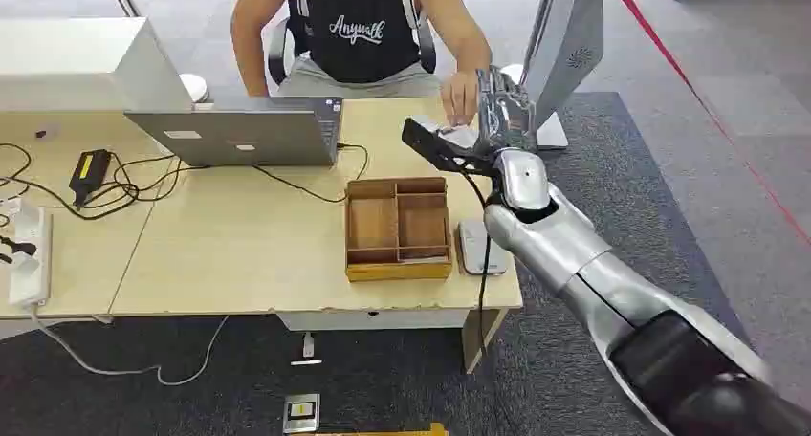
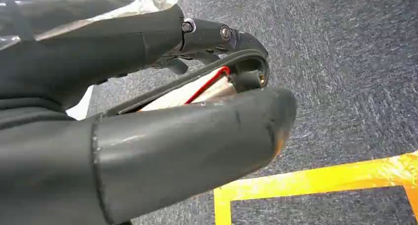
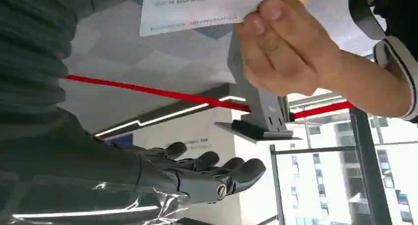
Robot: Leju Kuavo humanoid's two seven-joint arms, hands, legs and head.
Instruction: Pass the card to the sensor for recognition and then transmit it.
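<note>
Right robot hand (image 1: 502, 111): reached out over the far right corner of the bench (image 1: 239, 254), fingers (image 3: 212, 168) stretched straight and apart, nothing between them.

Card (image 3: 197, 10): white, printed, pinched by a seated person's hand (image 3: 281, 47) just above the right robot hand. In the head view the card (image 1: 457, 135) shows as a pale patch between the person's hand (image 1: 461, 94) and the robot's wrist. Whether the robot's thumb touches the card cannot be told.

Left robot hand (image 2: 197, 136): hanging over grey carpet beside a strip of yellow floor tape (image 2: 320, 178). Dark fingers (image 2: 212, 35) stretched out beside the thick thumb. A pale, red-edged shape shows in the gap; whether the hand holds anything cannot be told.

Flat grey device (image 1: 473, 248): lying on the bench, just beside the right wall of the wooden tray.

Wooden tray (image 1: 397, 264): divided into compartments, near the front right of the bench.

Laptop (image 1: 239, 135): open, back towards the robot, in front of the person.

Monitor (image 1: 569, 44): seen edge-on at the far right corner.

Power strip (image 1: 29, 254) and black adapter (image 1: 88, 173): at the left end, with trailing cables
</note>
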